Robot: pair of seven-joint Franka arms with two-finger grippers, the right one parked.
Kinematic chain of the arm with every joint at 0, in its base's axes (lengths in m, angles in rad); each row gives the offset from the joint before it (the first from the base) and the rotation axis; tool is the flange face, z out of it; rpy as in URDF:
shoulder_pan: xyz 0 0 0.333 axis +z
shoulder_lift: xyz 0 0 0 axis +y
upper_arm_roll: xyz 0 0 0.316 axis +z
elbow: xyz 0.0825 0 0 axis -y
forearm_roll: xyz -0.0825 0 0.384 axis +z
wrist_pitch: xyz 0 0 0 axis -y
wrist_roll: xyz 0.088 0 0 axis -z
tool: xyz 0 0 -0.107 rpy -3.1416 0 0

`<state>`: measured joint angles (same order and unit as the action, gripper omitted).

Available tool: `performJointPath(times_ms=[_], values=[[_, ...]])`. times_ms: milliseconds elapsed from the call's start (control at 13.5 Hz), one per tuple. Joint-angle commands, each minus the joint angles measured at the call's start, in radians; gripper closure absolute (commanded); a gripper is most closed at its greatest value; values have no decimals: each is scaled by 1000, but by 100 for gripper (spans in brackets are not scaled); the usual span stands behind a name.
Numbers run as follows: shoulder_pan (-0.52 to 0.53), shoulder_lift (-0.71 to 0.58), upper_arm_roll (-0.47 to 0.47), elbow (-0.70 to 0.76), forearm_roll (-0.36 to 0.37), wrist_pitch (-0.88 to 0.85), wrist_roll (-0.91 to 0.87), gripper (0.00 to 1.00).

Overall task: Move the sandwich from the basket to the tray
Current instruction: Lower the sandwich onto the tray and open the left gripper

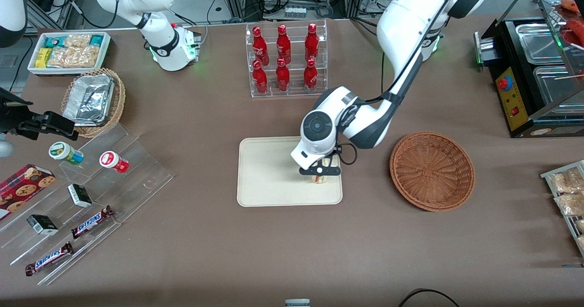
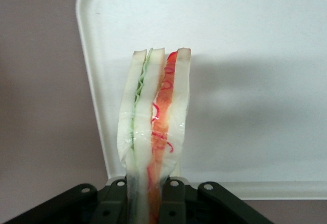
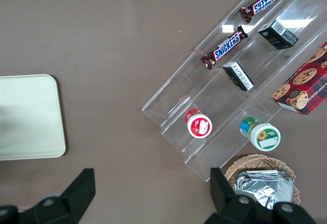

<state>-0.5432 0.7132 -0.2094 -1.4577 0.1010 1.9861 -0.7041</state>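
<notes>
My left gripper (image 1: pixel 320 172) hangs over the cream-white tray (image 1: pixel 264 179), near the tray end that faces the basket. It is shut on the sandwich (image 2: pixel 153 127), a wrapped wedge of pale bread with green and red filling showing along its cut edge. In the front view only a sliver of the sandwich (image 1: pixel 319 178) peeks out under the black fingers (image 1: pixel 312 170). The wrist view shows the wedge held above the tray (image 2: pixel 245 40), close to one rounded corner. The reddish-brown woven basket (image 1: pixel 431 170) sits beside the tray toward the working arm's end, with nothing in it.
A clear rack of red bottles (image 1: pixel 285 60) stands farther from the front camera than the tray. Toward the parked arm's end lie a clear stepped display (image 1: pixel 86 197) with snacks, a foil-container basket (image 1: pixel 93 101) and a snack bin (image 1: pixel 69 51). A black warmer (image 1: pixel 534 74) sits at the working arm's end.
</notes>
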Motion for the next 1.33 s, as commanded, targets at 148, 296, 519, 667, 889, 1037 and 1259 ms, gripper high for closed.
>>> performJointPath(times_ms=[148, 296, 519, 667, 889, 1037, 1259], values=[[-40, 95, 16, 92, 62, 3, -17, 100], [-38, 104, 16, 92, 65, 23, -20, 100], [-38, 112, 18, 92, 65, 25, -43, 100], [-37, 115, 19, 92, 65, 25, -57, 76], [-37, 114, 19, 92, 71, 25, -60, 0], [-35, 109, 19, 92, 72, 23, -75, 0], [-31, 97, 24, 94, 77, 16, -100, 0]])
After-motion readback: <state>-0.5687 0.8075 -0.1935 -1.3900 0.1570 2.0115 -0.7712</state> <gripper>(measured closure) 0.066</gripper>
